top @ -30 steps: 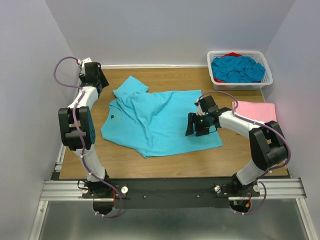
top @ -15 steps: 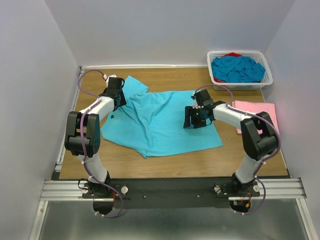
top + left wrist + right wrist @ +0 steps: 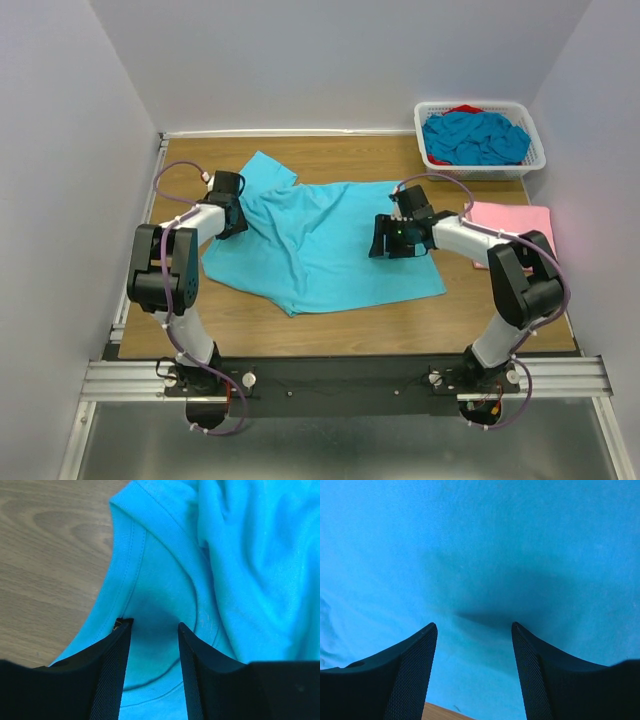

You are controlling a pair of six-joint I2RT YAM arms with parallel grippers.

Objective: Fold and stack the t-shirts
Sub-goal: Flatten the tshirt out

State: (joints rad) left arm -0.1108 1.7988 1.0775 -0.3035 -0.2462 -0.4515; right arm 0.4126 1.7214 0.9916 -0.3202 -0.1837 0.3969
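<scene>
Where turquoise t-shirt [image 3: 320,250] lies spread on table [image 3: 400,320], left gripper [image 3: 155,625] stands parted over its collar [image 3: 125,555]. Right gripper [image 3: 473,626]: jaws wide, tips on cloth.

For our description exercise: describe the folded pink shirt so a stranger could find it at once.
Start at the wooden table, go to its right edge, on the near side of the white basket. A pink t-shirt lies there; it alone is pink and folded flat.
</scene>
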